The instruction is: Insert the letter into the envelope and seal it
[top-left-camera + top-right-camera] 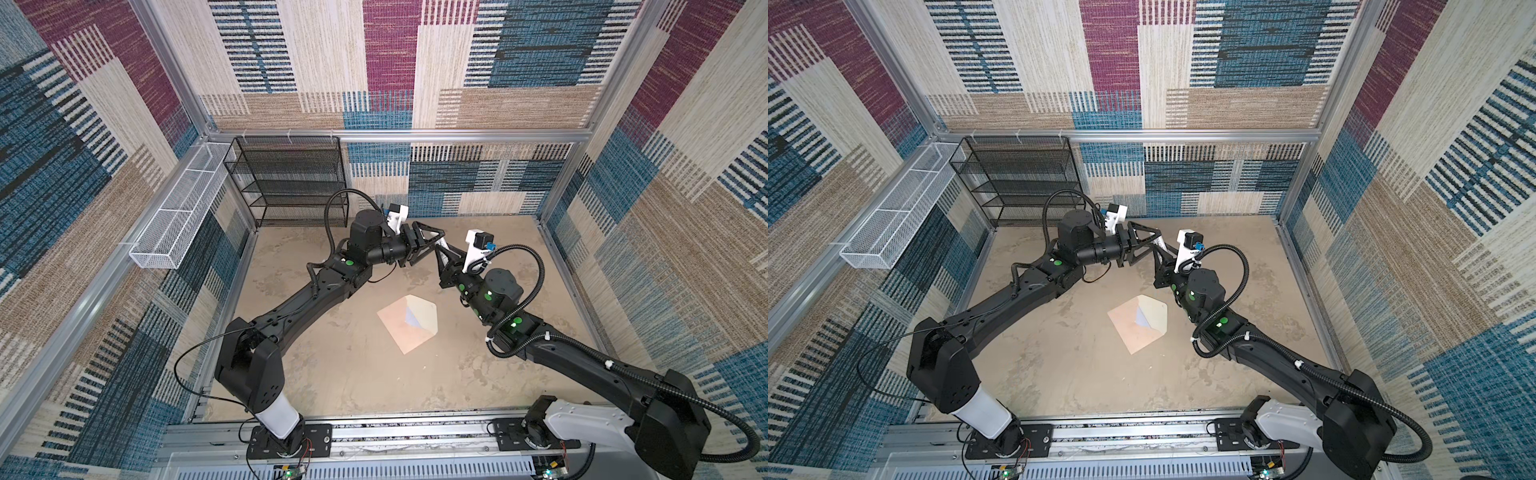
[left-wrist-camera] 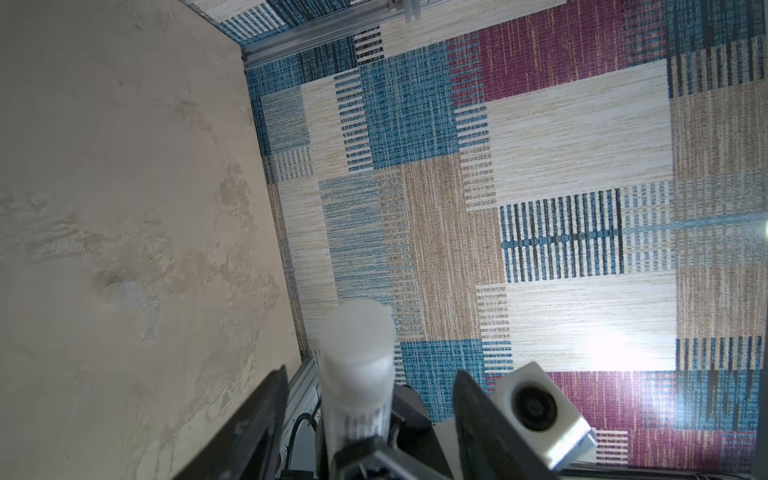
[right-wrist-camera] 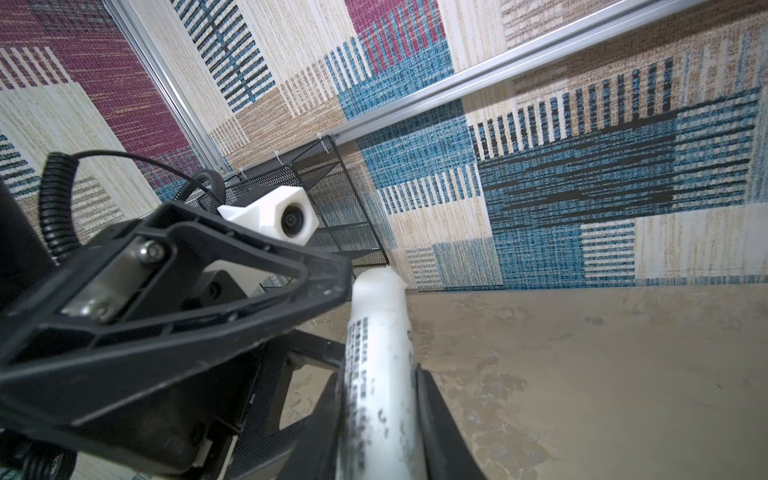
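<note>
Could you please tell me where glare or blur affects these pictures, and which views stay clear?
Left wrist view: glare whitens the wall, and the near tube is soft. Right wrist view: the tube and the left fingers blur up close. In both top views the envelope is sharp and evenly lit.

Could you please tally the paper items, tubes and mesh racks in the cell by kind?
Paper items: 2 (envelope, letter inside it)
White tube: 1
Mesh racks: 2 (black shelf, white basket)
Total: 5
</note>
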Controlling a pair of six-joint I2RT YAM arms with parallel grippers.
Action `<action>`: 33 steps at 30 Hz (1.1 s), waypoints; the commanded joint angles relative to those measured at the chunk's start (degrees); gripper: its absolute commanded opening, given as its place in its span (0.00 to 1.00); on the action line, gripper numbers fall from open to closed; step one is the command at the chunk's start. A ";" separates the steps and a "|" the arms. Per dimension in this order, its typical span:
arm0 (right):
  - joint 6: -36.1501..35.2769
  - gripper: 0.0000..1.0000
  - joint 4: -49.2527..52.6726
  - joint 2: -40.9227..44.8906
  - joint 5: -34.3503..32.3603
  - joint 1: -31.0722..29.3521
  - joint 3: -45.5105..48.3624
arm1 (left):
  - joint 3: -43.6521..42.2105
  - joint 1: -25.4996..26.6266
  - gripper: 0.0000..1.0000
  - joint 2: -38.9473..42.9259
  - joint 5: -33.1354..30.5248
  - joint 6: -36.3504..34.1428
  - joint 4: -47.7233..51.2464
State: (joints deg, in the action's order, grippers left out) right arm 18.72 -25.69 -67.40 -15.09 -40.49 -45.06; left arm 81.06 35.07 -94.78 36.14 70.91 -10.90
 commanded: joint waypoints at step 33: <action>-4.52 0.59 7.45 7.96 14.96 -0.06 4.72 | 7.40 0.73 0.07 -4.22 1.43 -3.75 5.30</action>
State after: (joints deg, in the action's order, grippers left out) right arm 16.38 -21.71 -60.93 -4.21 -40.49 -41.10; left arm 87.31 36.01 -99.09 37.87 71.00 -7.84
